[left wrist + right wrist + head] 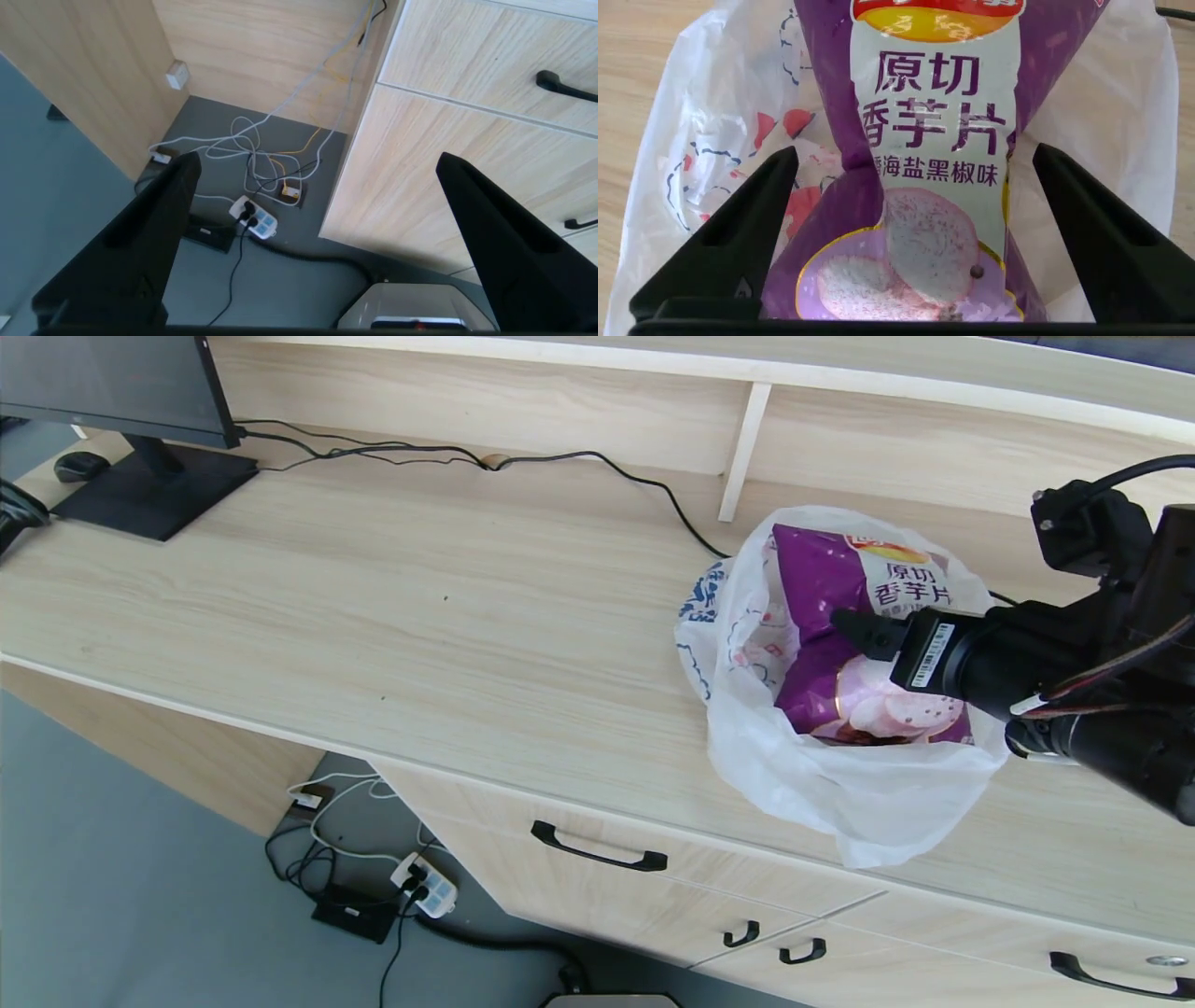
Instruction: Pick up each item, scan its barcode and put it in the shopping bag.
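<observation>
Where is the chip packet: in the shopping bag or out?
In. The chip packet lies inside the shopping bag, white plastic wrapping its sides and bottom.

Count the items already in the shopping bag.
1: a purple chip packet standing in the white shopping bag toward the right end of the counter. Others may be hidden under or behind it.

R arm [1055,677] black, round, w/ white barcode sticker [931,655], red + white cables [1111,683]; R claw [898,252] fingers [719,252] black wedges.
</observation>
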Robot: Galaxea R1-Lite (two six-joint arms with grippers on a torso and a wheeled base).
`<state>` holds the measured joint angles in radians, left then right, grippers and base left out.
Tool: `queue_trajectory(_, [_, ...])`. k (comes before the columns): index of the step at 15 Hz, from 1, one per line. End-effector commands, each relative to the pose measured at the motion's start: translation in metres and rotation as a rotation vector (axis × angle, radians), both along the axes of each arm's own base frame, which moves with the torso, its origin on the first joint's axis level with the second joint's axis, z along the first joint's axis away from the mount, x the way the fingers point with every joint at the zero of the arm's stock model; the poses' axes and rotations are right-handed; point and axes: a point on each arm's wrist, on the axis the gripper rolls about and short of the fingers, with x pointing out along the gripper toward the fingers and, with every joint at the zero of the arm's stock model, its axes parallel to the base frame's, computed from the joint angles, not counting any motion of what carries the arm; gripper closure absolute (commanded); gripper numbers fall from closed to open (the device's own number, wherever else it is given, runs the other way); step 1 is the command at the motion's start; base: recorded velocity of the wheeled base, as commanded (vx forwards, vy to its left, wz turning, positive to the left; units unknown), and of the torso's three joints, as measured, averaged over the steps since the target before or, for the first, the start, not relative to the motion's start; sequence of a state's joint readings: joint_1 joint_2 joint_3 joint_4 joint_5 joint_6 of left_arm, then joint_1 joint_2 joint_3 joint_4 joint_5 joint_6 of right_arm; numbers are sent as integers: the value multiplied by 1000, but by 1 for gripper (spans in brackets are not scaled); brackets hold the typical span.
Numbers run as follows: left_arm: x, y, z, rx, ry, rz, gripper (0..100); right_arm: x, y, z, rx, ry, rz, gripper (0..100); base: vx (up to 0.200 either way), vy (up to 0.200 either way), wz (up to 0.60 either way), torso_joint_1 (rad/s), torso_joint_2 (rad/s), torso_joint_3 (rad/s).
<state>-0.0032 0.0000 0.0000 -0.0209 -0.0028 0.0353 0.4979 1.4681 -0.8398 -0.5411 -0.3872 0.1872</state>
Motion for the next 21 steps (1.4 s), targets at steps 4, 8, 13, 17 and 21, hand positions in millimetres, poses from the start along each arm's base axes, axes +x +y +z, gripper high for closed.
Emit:
queue_trajectory(4, [0, 0, 0, 0, -1, 0, 0, -55, -24, 29, -83, -152, 46, 0, 0, 0, 0, 0, 0, 0])
queue_trajectory(8, [0, 0, 0, 0, -1, 0, 0, -85, -32, 31, -137, -206, 117, 0, 0, 0, 0, 0, 0, 0])
queue_trajectory(13, [0, 0, 0, 0, 1, 0, 0, -86, -31, 17, -150, -177, 182, 0, 0, 0, -240, 3, 2, 0])
queue_trajectory(17, [0, 0, 0, 0, -1, 0, 0, -87, -32, 16, -155, -175, 195, 0, 0, 0, -600, 1, 2, 1])
queue_trajectory(21, [0, 0, 0, -2, 1, 1, 0, -91, -32, 16, -132, -184, 249, 0, 0, 0, 0, 0, 0, 0])
